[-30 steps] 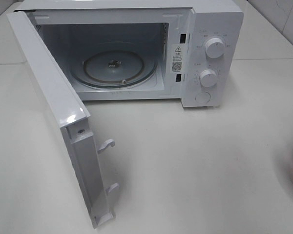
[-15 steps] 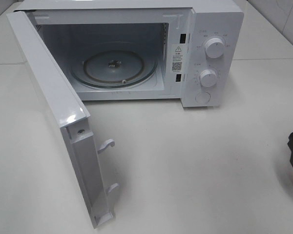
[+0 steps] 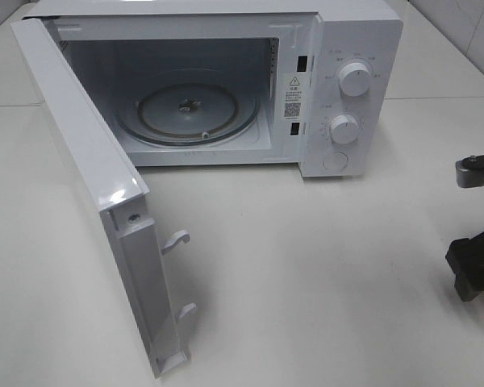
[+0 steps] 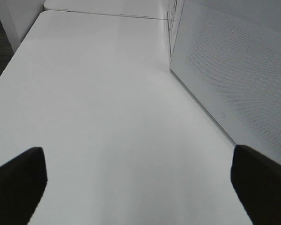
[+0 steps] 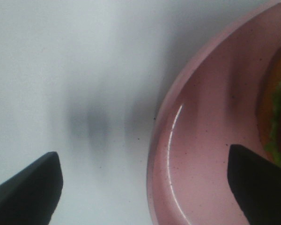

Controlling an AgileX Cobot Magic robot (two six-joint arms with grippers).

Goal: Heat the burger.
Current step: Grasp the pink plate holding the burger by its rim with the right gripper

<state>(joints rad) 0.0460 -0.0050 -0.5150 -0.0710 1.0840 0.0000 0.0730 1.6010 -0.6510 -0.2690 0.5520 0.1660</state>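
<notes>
Only a sliver of the burger (image 5: 275, 110) shows in the right wrist view, brown bun edge and green lettuce, resting in a shallow pink plate (image 5: 201, 140). My right gripper (image 5: 143, 185) hangs open over the plate's rim, one finger above the table and the other above the plate's inside. In the exterior high view the right gripper (image 3: 476, 272) shows at the far right edge; a bit of the plate shows behind it, and the burger is out of that view. My left gripper (image 4: 140, 187) is open over bare table beside the microwave door (image 4: 234, 70).
The white microwave (image 3: 351, 48) stands at the back with its door (image 3: 89, 185) swung wide open toward the front left. Its glass turntable (image 3: 187, 113) holds nothing. Two knobs (image 3: 354, 78) sit on the right panel.
The right arm has come further into the exterior view from the right edge, with more of the black gripper and a grey part now showing. The microwave has not moved.
</notes>
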